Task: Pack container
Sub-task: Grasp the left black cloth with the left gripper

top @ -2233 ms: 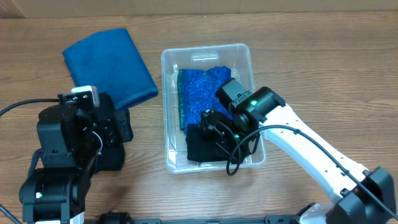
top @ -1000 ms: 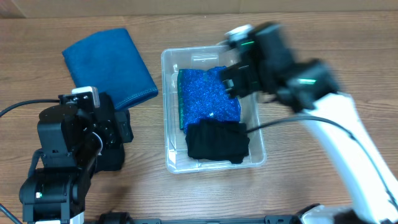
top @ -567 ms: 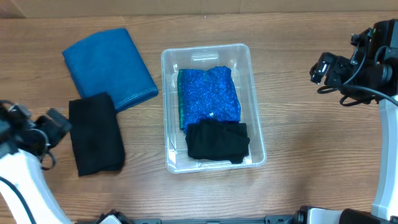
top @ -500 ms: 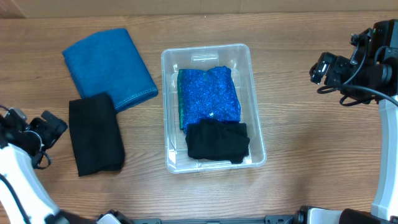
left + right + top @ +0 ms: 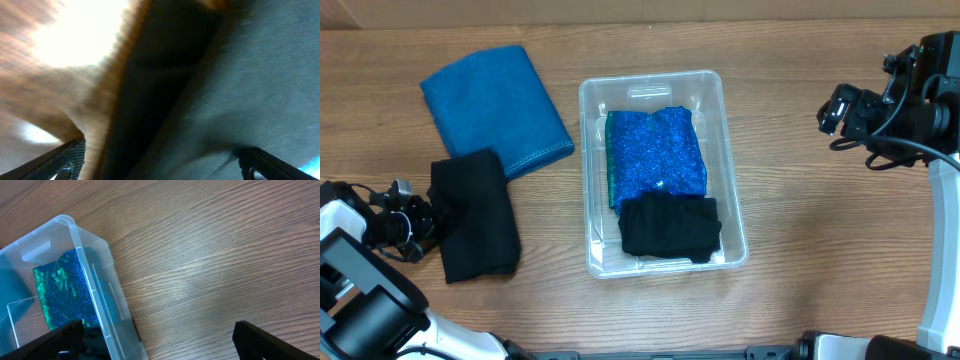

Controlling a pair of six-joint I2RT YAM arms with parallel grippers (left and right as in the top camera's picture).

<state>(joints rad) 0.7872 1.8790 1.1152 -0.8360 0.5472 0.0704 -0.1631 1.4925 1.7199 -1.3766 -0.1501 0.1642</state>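
The clear container (image 5: pixel 586 180) stands mid-table and holds a sparkly blue cloth (image 5: pixel 655 155) with a folded black cloth (image 5: pixel 670 228) at its near end. Left of it, on the table, lie a blue towel (image 5: pixel 495 110) and another folded black cloth (image 5: pixel 473 215). My left gripper (image 5: pixel 425 216) is at that cloth's left edge. In the blurred left wrist view the left gripper (image 5: pixel 162 167) is open, with dark cloth (image 5: pixel 210 95) filling the space between its fingers. My right gripper (image 5: pixel 840 110) hangs open far right; the right wrist view shows the container's wall (image 5: pixel 100 300) and bare wood.
The wooden table (image 5: pixel 820 230) stretches from the container to the right arm. A light strip runs along the table's far edge (image 5: pixel 640 12). The blue towel lies partly under the far corner of the black cloth outside the container.
The right arm left the black cloth in the container and pulled away to the far right. The left arm swung out to the left, then moved right to the other black cloth's edge.
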